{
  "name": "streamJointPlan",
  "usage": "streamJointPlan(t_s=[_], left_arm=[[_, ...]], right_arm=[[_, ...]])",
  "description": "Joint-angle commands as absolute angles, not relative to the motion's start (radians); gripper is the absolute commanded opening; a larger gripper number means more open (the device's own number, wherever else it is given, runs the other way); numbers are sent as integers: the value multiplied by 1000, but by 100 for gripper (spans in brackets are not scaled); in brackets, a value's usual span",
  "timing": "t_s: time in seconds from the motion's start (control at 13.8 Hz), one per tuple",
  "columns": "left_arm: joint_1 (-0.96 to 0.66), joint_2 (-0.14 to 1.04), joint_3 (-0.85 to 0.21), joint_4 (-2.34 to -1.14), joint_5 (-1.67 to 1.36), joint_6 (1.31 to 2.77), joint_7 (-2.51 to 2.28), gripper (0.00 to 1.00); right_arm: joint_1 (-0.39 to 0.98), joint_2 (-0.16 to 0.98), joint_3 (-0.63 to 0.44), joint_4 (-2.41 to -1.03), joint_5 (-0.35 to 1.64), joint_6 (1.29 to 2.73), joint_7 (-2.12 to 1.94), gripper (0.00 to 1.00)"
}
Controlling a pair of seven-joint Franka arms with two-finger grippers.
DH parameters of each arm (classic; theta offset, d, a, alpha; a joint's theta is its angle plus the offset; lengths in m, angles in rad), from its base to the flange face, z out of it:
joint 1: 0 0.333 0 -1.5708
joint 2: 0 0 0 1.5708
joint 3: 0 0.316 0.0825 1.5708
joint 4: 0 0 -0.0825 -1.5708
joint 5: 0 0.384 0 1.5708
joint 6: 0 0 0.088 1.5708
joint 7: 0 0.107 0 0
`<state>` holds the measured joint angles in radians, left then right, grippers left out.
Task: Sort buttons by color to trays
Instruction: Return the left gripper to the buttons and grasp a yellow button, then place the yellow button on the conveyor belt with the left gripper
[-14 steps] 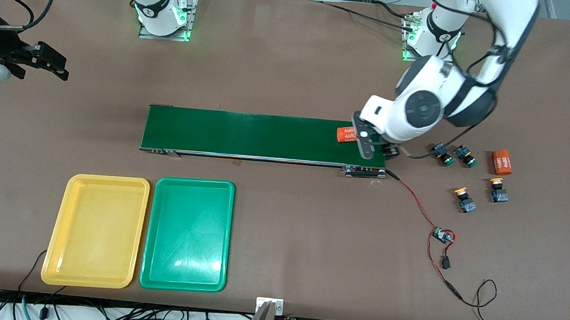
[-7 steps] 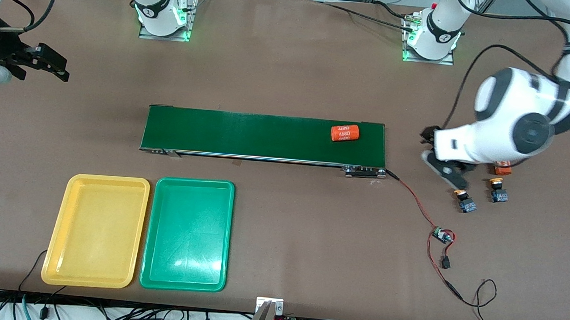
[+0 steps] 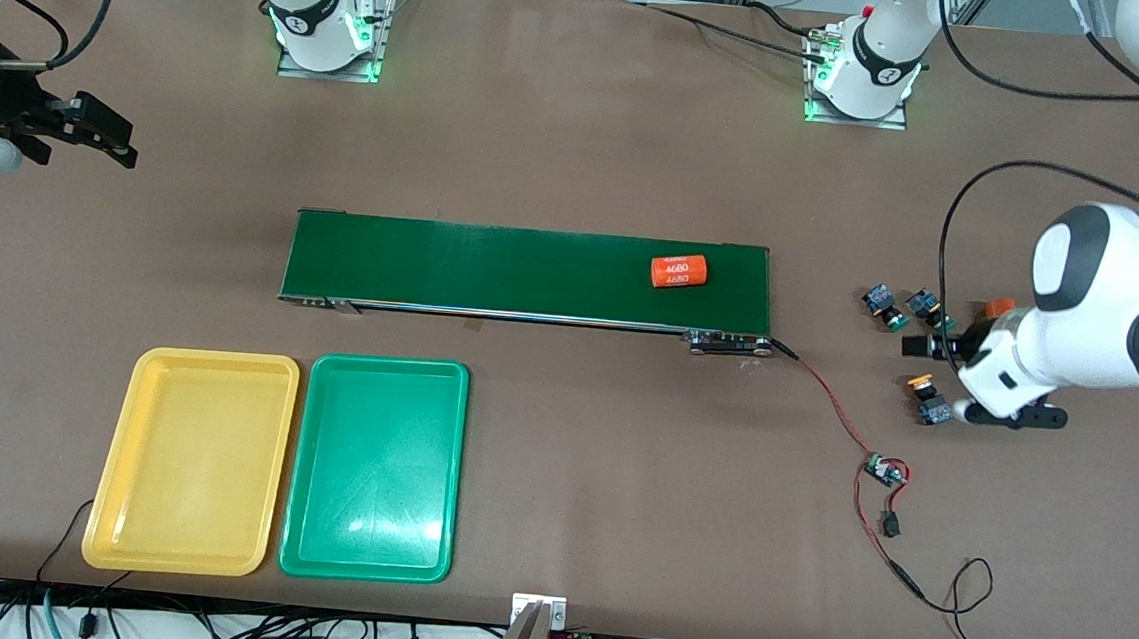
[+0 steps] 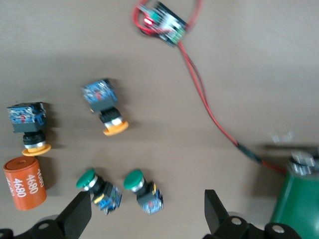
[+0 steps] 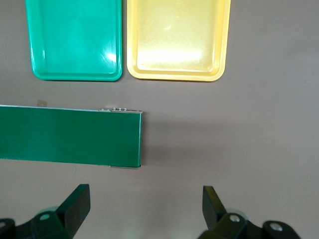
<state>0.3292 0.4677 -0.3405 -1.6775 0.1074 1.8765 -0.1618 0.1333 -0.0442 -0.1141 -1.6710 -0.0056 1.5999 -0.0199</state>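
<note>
The left gripper hung over the cluster of buttons at the left arm's end of the table, fingers spread wide and holding nothing. Below it lay two green-capped buttons side by side, two yellow-capped buttons nearer the front camera, and an orange cylinder just beside them. Another orange cylinder rested on the conveyor belt. The yellow tray and green tray sat side by side near the front camera toward the right arm's end, nothing in them. The right gripper waited over bare table, also wide open and holding nothing.
</note>
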Motion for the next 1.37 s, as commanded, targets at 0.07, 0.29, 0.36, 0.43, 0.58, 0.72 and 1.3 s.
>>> streamJointPlan(t_s=[0.07,0.29,0.36,0.43,0.58,0.72,1.3], left_arm=[[367,665,-354,-1490,130,1853,-204,100],[377,707,-353,-1496,205,1873,-207,100],[380,710,-354,-1506,274,1902,-216,100],[382,713,-353,-1523,306,1934,-219,100],[412,736,-354,-1529,310,1982,-232,100],[423,745,-354,-1575,308,2058,-233,100],[439,744,-362,-1675,308,2189,-340,40]], right_arm=[[130,-26,-112,-1646,-11,1595,-17,100],[127,-26,-112,-1644,-9,1597,-18,100],[127,-28,-113,-1644,-9,1595,-20,100],[126,-26,-115,-1640,-9,1595,-20,100],[123,-26,-117,-1637,-9,1595,-18,100],[121,-26,-117,-1637,-8,1595,-18,100],[121,-26,-118,-1637,-9,1594,-20,100]])
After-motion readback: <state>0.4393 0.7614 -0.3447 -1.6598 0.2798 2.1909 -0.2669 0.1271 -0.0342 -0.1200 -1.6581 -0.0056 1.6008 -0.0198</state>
